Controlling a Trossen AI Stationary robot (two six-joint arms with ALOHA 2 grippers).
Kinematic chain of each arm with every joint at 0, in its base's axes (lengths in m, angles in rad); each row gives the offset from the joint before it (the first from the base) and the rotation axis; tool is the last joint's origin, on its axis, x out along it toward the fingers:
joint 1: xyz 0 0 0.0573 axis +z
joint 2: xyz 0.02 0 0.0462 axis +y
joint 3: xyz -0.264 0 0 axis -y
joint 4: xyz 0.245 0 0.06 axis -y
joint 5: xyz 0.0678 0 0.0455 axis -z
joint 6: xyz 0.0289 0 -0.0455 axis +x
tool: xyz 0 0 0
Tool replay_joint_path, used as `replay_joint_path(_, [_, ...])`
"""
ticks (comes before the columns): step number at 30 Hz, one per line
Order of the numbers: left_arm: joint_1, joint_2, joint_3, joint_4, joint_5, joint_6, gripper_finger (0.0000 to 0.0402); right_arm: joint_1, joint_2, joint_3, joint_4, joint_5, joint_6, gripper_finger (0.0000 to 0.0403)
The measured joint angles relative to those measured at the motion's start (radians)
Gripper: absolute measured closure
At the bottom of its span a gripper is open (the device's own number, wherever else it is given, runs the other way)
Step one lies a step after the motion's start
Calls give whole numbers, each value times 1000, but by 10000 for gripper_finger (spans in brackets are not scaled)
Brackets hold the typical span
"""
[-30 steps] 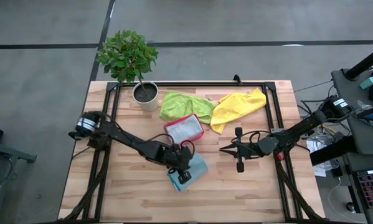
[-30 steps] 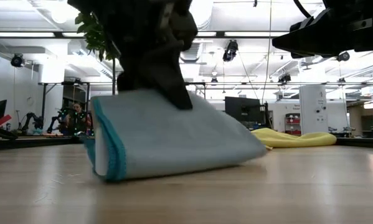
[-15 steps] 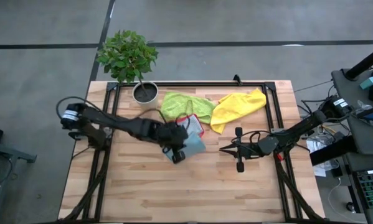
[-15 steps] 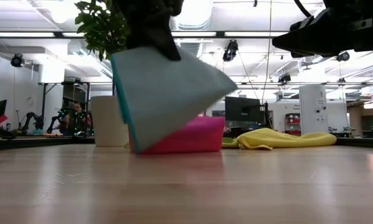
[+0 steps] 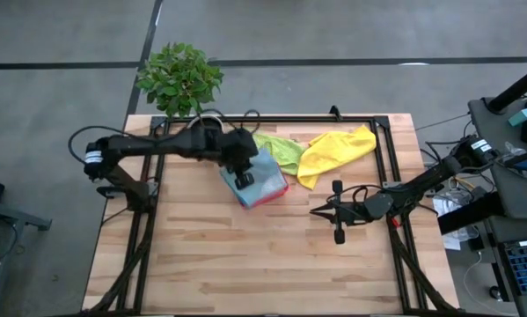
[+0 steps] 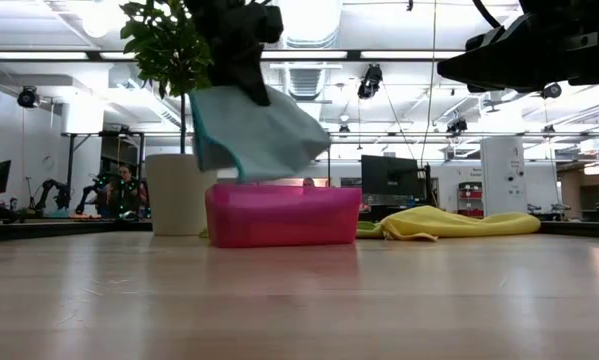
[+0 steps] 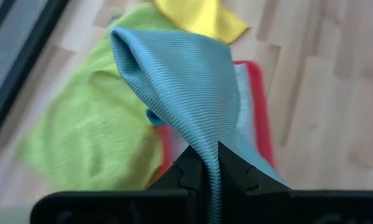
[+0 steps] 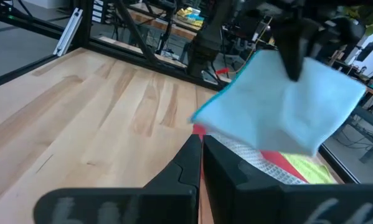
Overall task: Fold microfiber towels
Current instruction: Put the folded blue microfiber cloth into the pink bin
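My left gripper (image 5: 243, 177) is over the table's far middle, shut on a folded teal-blue towel (image 5: 261, 179) that hangs over the pink tray (image 5: 276, 194). In the low view the towel (image 6: 254, 130) hangs with its lower end at the tray's rim (image 6: 279, 190). A pale grey cloth (image 8: 251, 154) lies in the tray. A lime green towel (image 5: 279, 150) and a yellow towel (image 5: 338, 150) lie crumpled on the table behind the tray. My right gripper (image 5: 316, 211) hovers shut and empty to the right of the tray. My left gripper pinches the folded teal-blue towel between its two fingers at a bunched fold (image 7: 206, 134), several layers thick. The fingers come from above, pointing down. The towel hangs below them, slack, lifted off the table, its lower end (image 6: 241, 178) about level with the tray's top.
A potted plant (image 5: 186, 84) in a white pot (image 6: 174, 195) stands at the far left. A black frame (image 5: 386, 158) runs round the table's edges. The near half of the wooden table (image 5: 263, 264) is bare.
My left gripper has carried the folded teal-blue towel up off the near middle of the table and toward the far edge. The towel was lying on the wood; now it hangs lifted clear, over the pink tray.
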Motion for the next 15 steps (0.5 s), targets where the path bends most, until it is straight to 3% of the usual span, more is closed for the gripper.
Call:
replay_joint_path(3, [40,0,76,-82,0,59,396,0,0,0,0,0,-15,394])
replay_joint_path(6, [61,-3,108,-61,0,94,396,0,0,0,0,1,-20,394])
replay_joint_path(10, [63,5,75,-12,10,92,396,0,0,0,0,2,-22,394])
replay_joint_path(15, [35,42,-12,27,46,-44,396,0,0,0,-5,2,-17,394])
